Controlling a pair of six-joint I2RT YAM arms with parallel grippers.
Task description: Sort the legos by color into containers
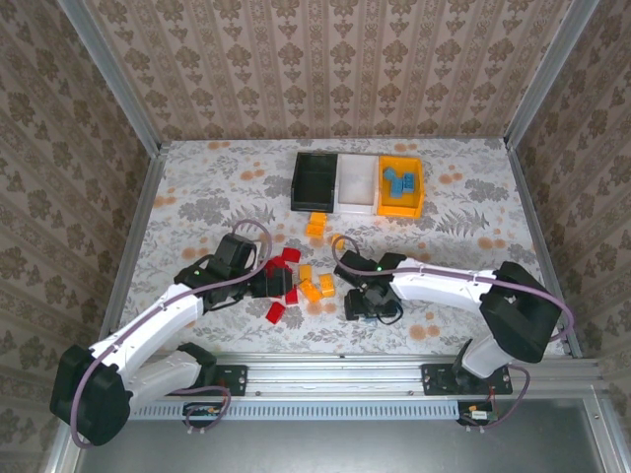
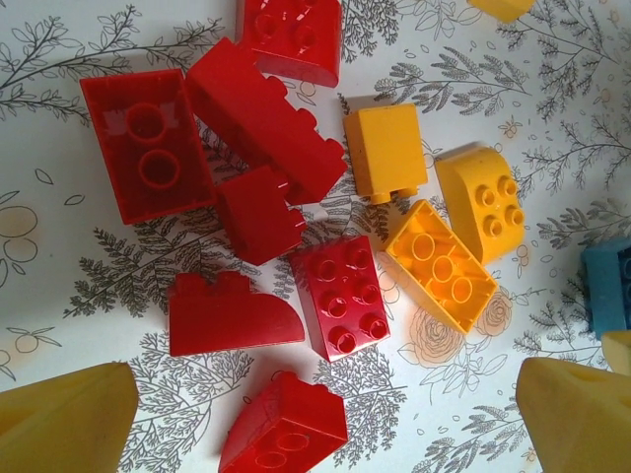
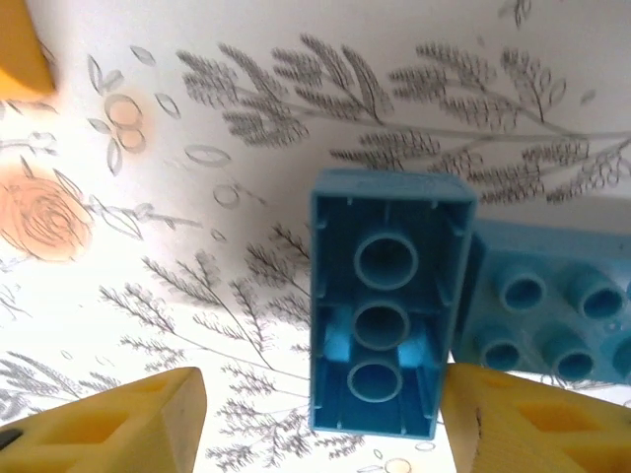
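Observation:
Several red legos (image 2: 261, 133) and orange legos (image 2: 441, 264) lie loose on the floral table under my left gripper (image 2: 325, 394). It hangs open, and a red wedge brick (image 2: 283, 426) lies between its yellow fingers (image 2: 64, 419) without touching them. My right gripper (image 3: 323, 394) is open around an upturned blue brick (image 3: 386, 301). Its right finger (image 3: 532, 424) is against the brick, while the left finger stands apart. A second blue brick (image 3: 552, 305) lies studs-up beside it. The containers sit at the back: black (image 1: 301, 182), white (image 1: 356, 197), and yellow-orange (image 1: 419, 187) holding blue bricks (image 1: 397, 181).
Two orange bricks (image 1: 316, 225) lie just in front of the black tray. Both arms (image 1: 444, 284) reach in low from the near rail, their grippers close together at mid-table. Metal frame rails (image 1: 133, 246) and wallpapered walls bound the table.

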